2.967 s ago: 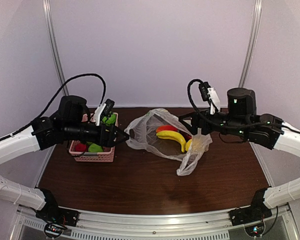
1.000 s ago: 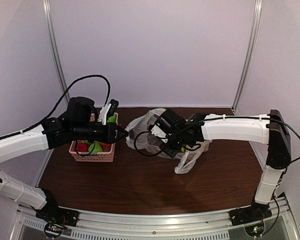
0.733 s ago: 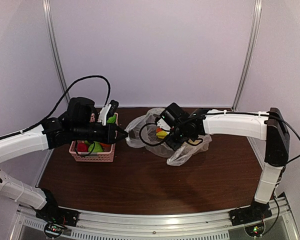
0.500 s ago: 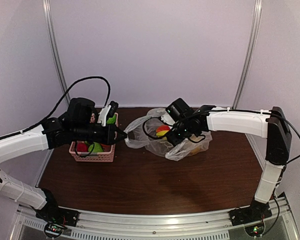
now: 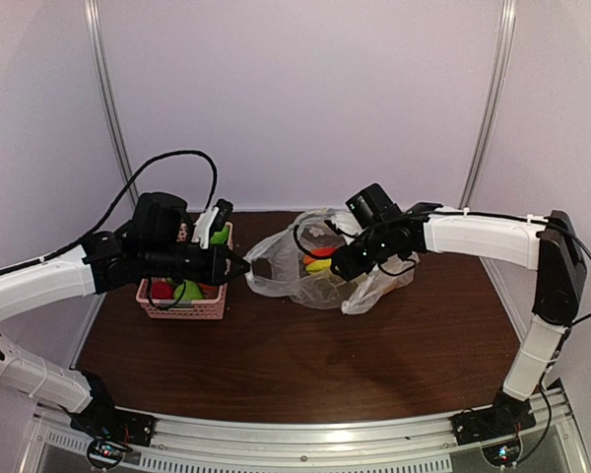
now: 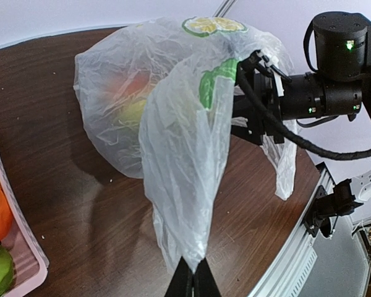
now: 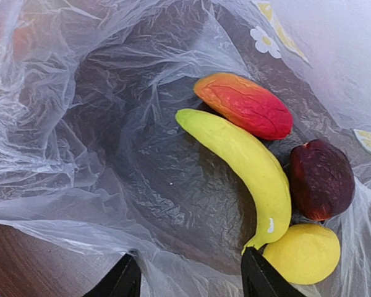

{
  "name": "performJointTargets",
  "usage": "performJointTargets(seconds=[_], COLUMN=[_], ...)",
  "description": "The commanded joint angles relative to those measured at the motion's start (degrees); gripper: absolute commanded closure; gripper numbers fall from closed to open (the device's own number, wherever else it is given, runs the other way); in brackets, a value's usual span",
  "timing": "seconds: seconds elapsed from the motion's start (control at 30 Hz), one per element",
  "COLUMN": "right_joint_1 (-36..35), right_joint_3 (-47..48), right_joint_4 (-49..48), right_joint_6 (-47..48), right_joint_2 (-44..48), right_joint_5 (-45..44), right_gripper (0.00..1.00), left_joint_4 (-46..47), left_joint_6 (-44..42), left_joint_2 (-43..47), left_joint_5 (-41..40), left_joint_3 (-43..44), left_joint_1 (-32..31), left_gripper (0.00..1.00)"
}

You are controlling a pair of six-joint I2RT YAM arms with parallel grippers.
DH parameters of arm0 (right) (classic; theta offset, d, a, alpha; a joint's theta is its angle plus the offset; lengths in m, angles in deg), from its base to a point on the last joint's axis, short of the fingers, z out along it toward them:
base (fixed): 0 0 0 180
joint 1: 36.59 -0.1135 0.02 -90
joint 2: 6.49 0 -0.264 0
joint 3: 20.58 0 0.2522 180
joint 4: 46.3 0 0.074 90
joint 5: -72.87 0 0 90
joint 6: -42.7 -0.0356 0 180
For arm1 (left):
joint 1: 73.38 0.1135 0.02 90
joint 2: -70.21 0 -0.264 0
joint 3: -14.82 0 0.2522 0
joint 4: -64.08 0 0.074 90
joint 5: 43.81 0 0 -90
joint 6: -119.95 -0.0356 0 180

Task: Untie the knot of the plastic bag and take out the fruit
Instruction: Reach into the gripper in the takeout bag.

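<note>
Right wrist, fruit (image 7: pixel 247 154) just past R pincer (image 7: pixel 188 255)

Right gripper (image 5: pixel 341 266): 3 s back it sits at 3 o'clock of the plastic bag (image 5: pixel 286 284); it now reaches in over the bag mouth. Over the last 1 s it drifts toward 1 o'clock, jaws widening. The bag's 5 o'clock flap is drawn up and in.

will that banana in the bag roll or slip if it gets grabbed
The banana looks smooth and glossy, so it may slip in a light grip. Its long curved shape would probably pivot rather than roll. It lies on the loose, crinkled plastic bag, which would likely shift under it when pushed.
</note>
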Motion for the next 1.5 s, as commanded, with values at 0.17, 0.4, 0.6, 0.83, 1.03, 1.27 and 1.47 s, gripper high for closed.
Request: performJointTargets(seconds=[0.17, 0.4, 0.6, 0.83, 1.03, 1.27, 1.47], right_joint_1=[1.2, 2.1, 2.1, 2.1, 2.5, 3.4, 4.0], right_joint_3=[-2.6, -3.0, -1.6, 0.0, 1.8, 2.1, 1.5], right_joint_4=[-5.4, -7.4, -5.7, -5.8, -6.0, -6.0, -6.6], right_joint_6=[-2.2, -4.4, -3.3, -2.1, -2.3, -2.2, -1.3], right_joint_2=[5.4, 5.3, 2.1, -3.4, -8.0, -11.1, -13.1], right_joint_5=[10.6, 10.6, -0.9, -4.5, -6.6, -8.9, -8.1], right_gripper=[0.37, 0.26, 0.26, 0.28, 0.29, 0.29, 0.27], left_joint_4=[-0.1, -0.1, -0.1, -0.1, 0.0, -0.1, -0.1], left_joint_6=[-0.7, -0.6, -0.6, -0.5, -0.6, -0.7, -0.6], left_joint_2=[0.2, 0.8, 1.3, 1.0, 0.4, -0.2, -0.5], left_joint_5=[-1.2, -1.1, -0.3, 0.0, 0.0, 0.2, 0.0], left_joint_3=[0.4, -0.1, -0.1, -0.1, 0.5, 0.8, 0.8], left_joint_1=[-0.2, -0.2, -0.2, -0.2, -0.2, -0.2, -0.2], left_gripper=[1.00, 1.00, 1.00, 1.00, 1.00, 1.00, 1.00])
